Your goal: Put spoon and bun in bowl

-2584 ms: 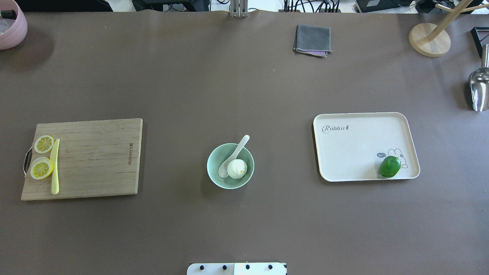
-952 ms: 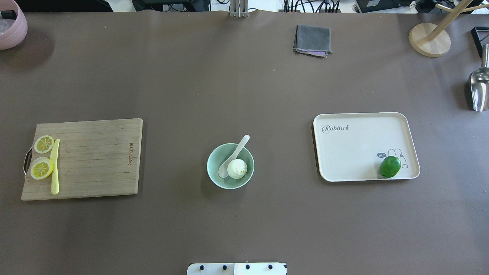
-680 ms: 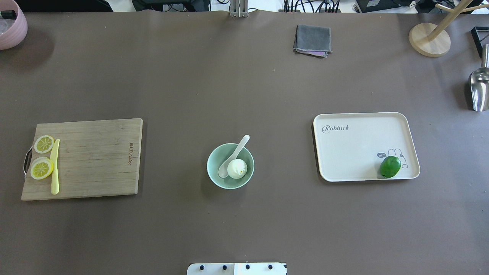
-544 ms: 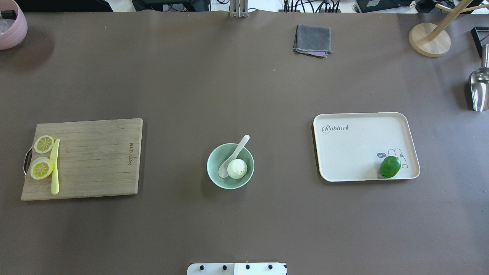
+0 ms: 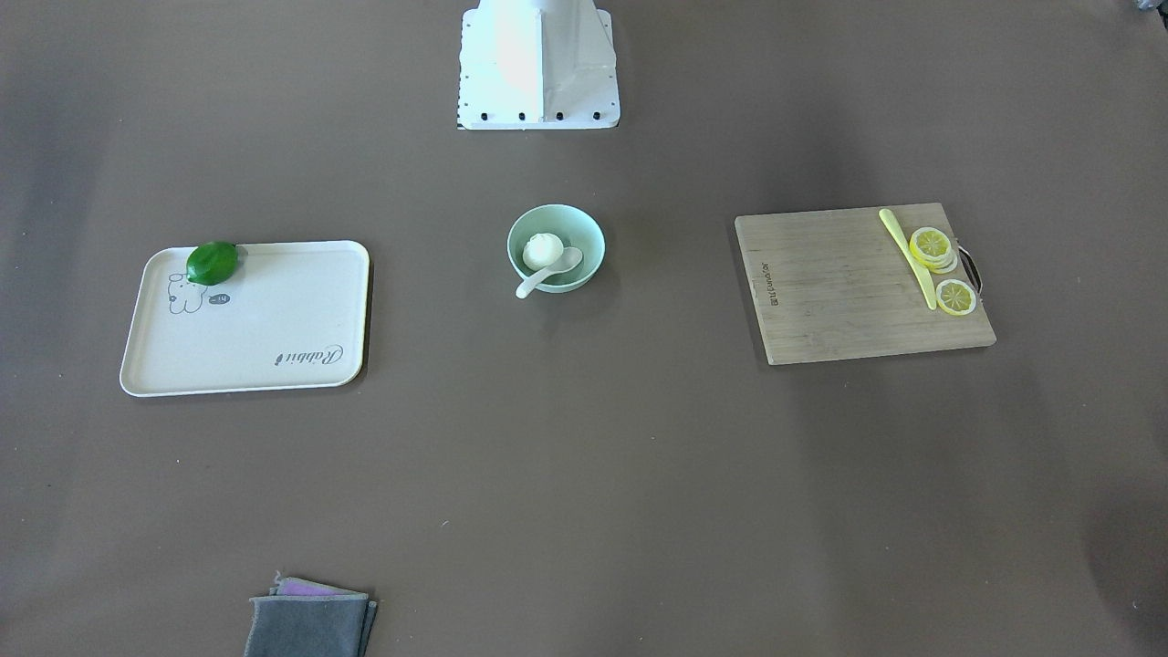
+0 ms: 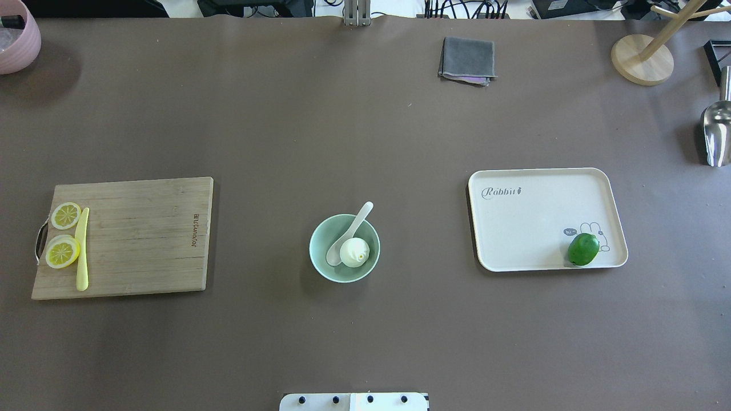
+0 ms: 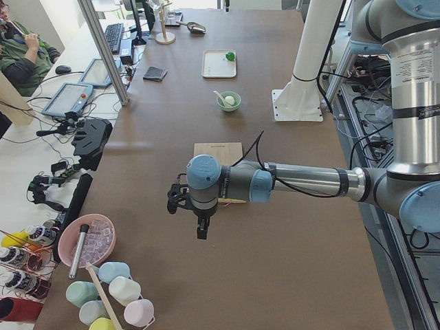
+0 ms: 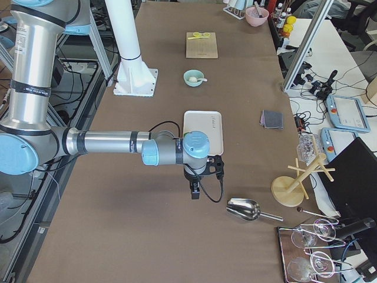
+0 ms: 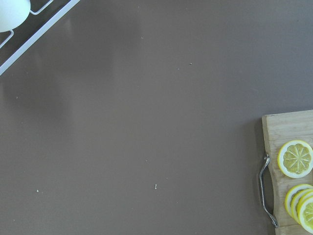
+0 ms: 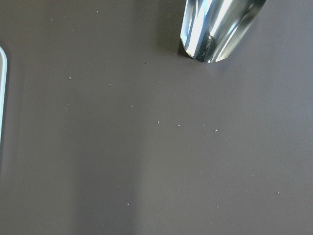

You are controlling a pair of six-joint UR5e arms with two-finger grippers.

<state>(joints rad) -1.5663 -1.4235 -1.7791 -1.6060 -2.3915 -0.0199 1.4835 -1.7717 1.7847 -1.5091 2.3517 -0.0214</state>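
Observation:
The pale mint-green bowl (image 6: 368,234) stands at the table's middle, near the robot base; it also shows in the front view (image 5: 584,233). The white bun (image 6: 354,252) (image 5: 543,250) lies inside it. The cream spoon (image 6: 349,234) (image 5: 547,274) has its scoop in the bowl beside the bun, and its handle leans out over the rim. My left gripper (image 7: 199,230) hangs over the table's left end, beyond the cutting board. My right gripper (image 8: 195,191) hangs past the tray, near the steel scoop. I cannot tell whether either is open or shut.
A wooden cutting board (image 6: 137,237) with lemon slices (image 6: 63,251) and a yellow knife (image 6: 82,251) lies at the left. A white tray (image 6: 531,222) with a green fruit (image 6: 583,249) lies at the right. A grey cloth (image 6: 467,60), steel scoop (image 6: 717,134) and pink bowl (image 6: 17,40) sit at the edges.

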